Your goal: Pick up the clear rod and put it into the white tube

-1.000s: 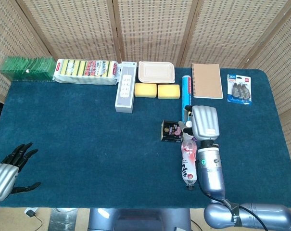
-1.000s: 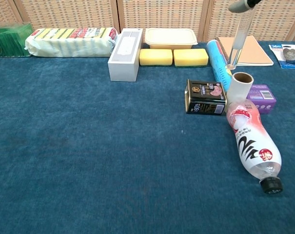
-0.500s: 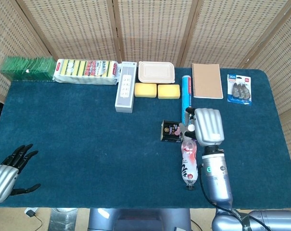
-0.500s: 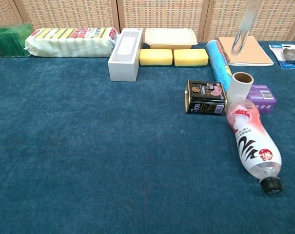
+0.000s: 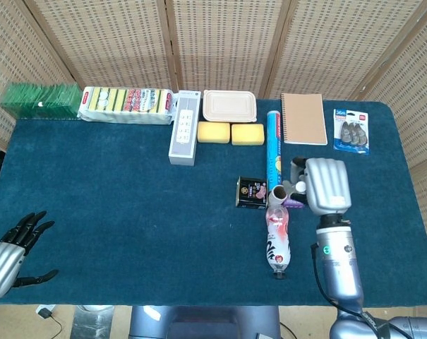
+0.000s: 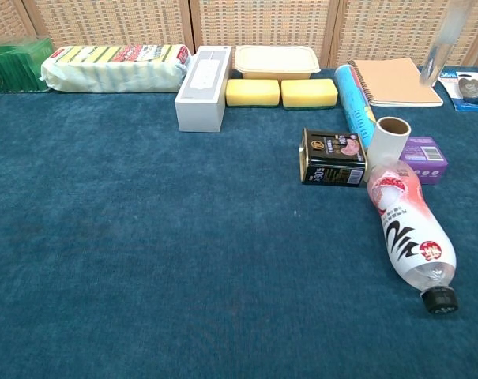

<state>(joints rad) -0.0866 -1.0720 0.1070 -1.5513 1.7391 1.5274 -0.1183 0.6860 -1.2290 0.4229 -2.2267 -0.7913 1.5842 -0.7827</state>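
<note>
A wall of woven wicker screen panels closes off the room behind a counter covered edge to edge in deep blue carpet-like cloth. Along the counter's far edge runs a row of goods: a green stack, a wrapped pack of sponges, a long white box, a beige lidded container with two yellow sponges just in front of it, a blue cylinder, a tan spiral notebook and a carded pack of clips. Nearer the middle, a plastic bottle lies on its side, cap toward the robot, its base beside the upright white tube, which stands between a small dark tin and a purple box. The right hand hangs above the counter just right of the tube, fingers curled around the clear rod, which shows in the chest view as a blurred upright shaft high over the notebook's right edge, well apart from the tube's mouth. The left hand hovers over the counter's near left corner, fingers spread and holding nothing.
</note>
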